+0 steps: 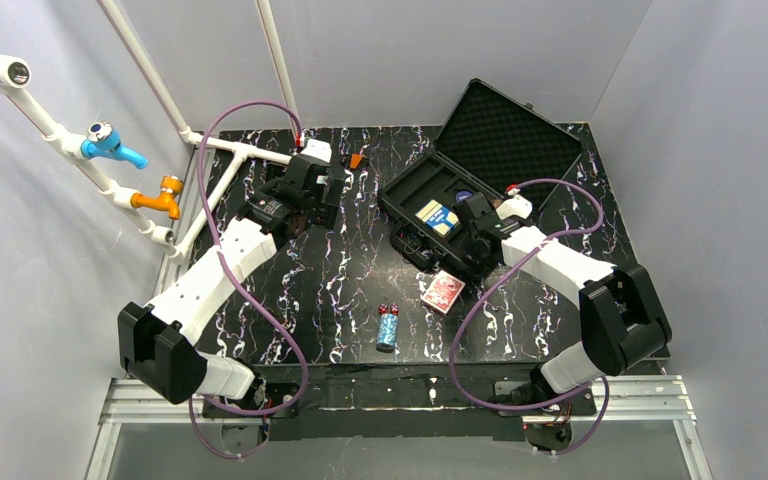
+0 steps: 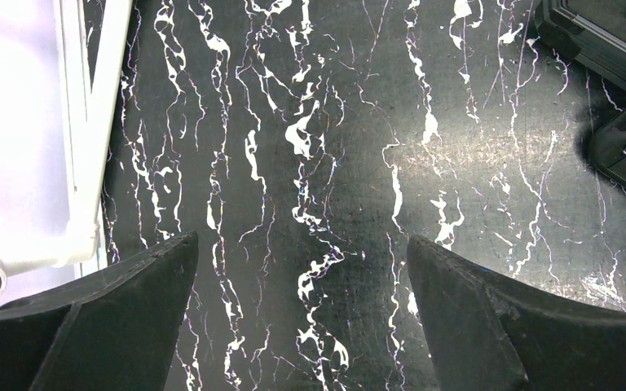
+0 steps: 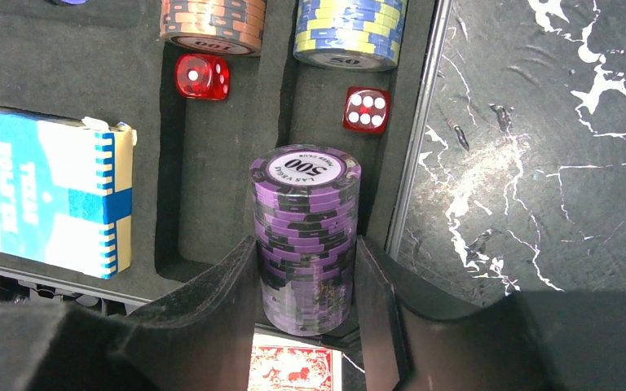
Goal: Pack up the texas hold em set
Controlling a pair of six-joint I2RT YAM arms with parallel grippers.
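The black case (image 1: 412, 190) lies open at the back right, its foam lid (image 1: 515, 130) raised. My right gripper (image 1: 472, 232) is shut on a purple chip stack (image 3: 306, 220), held at a tilt over the case's near right slot (image 3: 212, 195). In the case lie a blue card deck (image 3: 49, 191), an orange chip stack (image 3: 212, 20), a blue-yellow chip stack (image 3: 349, 32) and two red dice (image 3: 202, 77). On the table are a red card deck (image 1: 443, 291), a blue chip stack (image 1: 388, 331) and two red dice (image 1: 387, 309). My left gripper (image 2: 301, 243) is open and empty over the marbled table.
A white pipe frame (image 1: 230, 150) with a blue tap (image 1: 110, 142) and an orange tap (image 1: 160, 197) runs along the left and back left, and shows in the left wrist view (image 2: 90, 122). A small orange object (image 1: 357, 160) sits near the left gripper. The case corner (image 2: 611, 49) lies to its right.
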